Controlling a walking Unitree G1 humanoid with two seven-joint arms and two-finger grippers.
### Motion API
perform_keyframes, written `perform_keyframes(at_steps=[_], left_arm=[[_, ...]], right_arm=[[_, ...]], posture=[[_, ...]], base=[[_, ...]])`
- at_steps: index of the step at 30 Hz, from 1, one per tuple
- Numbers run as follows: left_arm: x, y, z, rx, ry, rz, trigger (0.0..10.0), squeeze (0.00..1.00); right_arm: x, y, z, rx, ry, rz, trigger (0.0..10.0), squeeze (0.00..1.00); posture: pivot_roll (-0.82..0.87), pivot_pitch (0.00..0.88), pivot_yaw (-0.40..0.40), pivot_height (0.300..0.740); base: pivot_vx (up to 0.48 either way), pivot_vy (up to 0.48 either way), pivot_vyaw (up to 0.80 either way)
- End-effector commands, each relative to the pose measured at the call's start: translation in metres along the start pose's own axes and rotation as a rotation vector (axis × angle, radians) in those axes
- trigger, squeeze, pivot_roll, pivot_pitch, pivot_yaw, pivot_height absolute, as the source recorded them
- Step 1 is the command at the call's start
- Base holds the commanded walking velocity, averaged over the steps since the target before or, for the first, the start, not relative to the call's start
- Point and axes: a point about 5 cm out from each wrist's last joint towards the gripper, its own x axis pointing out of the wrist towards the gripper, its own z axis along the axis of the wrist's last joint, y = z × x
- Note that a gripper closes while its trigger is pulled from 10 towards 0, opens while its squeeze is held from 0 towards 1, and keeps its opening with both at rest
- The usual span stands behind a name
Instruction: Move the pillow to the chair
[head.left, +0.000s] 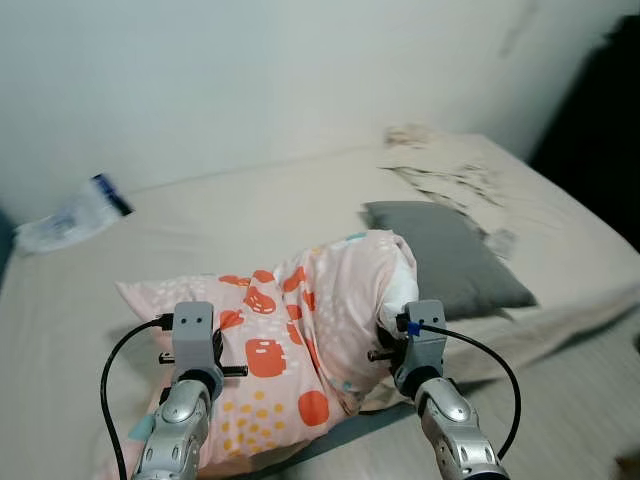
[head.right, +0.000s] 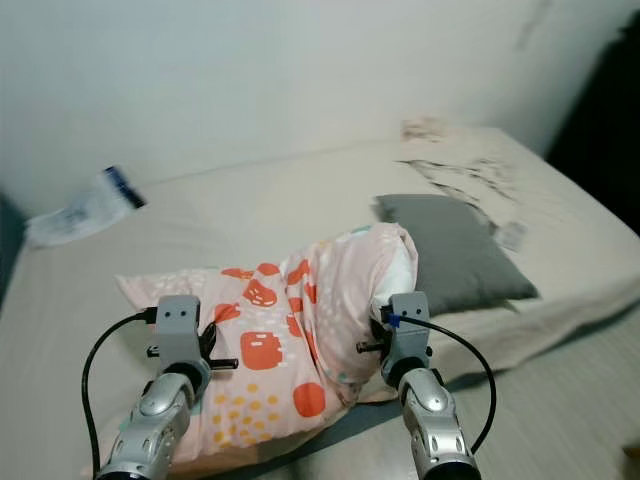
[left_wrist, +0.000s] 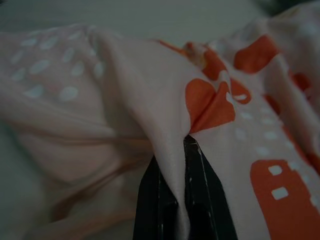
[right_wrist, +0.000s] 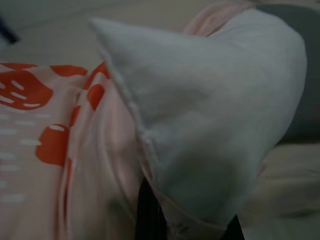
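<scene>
On the beige bed (head.left: 250, 215), the pink pillow with orange shapes (head.left: 300, 340) is gripped at both ends. Left gripper (left_wrist: 172, 192) pinches a fold of its cover; right gripper (right_wrist: 187, 220) clamps the white inner corner, likely so it lifts evenly. A grey pillow (head.left: 445, 255) lies just behind.

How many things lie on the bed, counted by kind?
Pillows: 2, the pink patterned pillow, pinched by the left gripper and held by the right gripper, and the grey pillow.
Plastic bags: 1, the clear plastic bag near the wall.
Crumpled sheets: 1, the printed sheet at the far corner.
Total: 4
</scene>
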Motion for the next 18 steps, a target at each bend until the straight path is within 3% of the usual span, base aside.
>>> perform_keyframes(at_steps=[1,4,5,6,7,11,12,14,18], left_arm=[[0.000,-0.007,0.007,-0.010,-0.037,-0.026,10.0,0.00],[0.003,-0.008,0.017,-0.046,-0.071,-0.014,10.0,0.00],[0.011,-0.010,0.045,-0.055,-0.157,-0.020,10.0,0.00],[0.011,-0.010,0.045,-0.055,-0.157,-0.020,10.0,0.00],[0.019,-0.011,0.080,-0.082,-0.257,-0.025,10.0,0.00],[0.029,-0.012,0.118,-0.097,-0.364,-0.030,10.0,0.00],[0.029,-0.012,0.118,-0.097,-0.364,-0.030,10.0,0.00],[0.033,-0.012,0.136,-0.088,-0.409,-0.036,10.0,0.00],[0.034,-0.009,0.147,-0.106,-0.435,-0.021,10.0,0.00]], right_arm=[[0.004,0.004,0.015,-0.020,-0.062,0.024,10.0,0.00],[0.009,-0.002,0.029,-0.011,-0.105,0.004,10.0,0.00],[0.017,-0.011,0.059,-0.031,-0.189,-0.011,10.0,0.00],[0.017,-0.011,0.059,-0.031,-0.189,-0.011,10.0,0.00],[0.024,-0.023,0.095,-0.047,-0.286,-0.037,10.0,0.00],[0.029,-0.041,0.144,-0.047,-0.415,-0.080,10.0,0.00],[0.029,-0.041,0.144,-0.047,-0.415,-0.080,10.0,0.00],[0.030,-0.050,0.174,-0.039,-0.490,-0.099,10.0,0.00],[0.030,-0.050,0.192,-0.051,-0.520,-0.083,10.0,0.00]], posture=[[0.01,0.094,-0.012,0.740],[0.01,0.094,-0.013,0.740],[0.00,0.094,-0.015,0.740],[0.00,0.094,-0.015,0.740],[0.01,0.092,-0.018,0.740],[0.01,0.086,-0.020,0.740],[0.01,0.086,-0.020,0.740],[0.01,0.083,-0.020,0.740],[0.01,0.081,-0.019,0.740]], base=[[0.000,0.000,-0.80],[0.000,0.000,-0.80],[0.000,0.000,-0.80],[0.000,0.000,-0.80],[0.000,0.000,-0.80],[0.000,0.000,-0.80],[0.000,0.000,-0.80],[0.000,0.000,-0.80],[0.000,0.000,-0.80]])
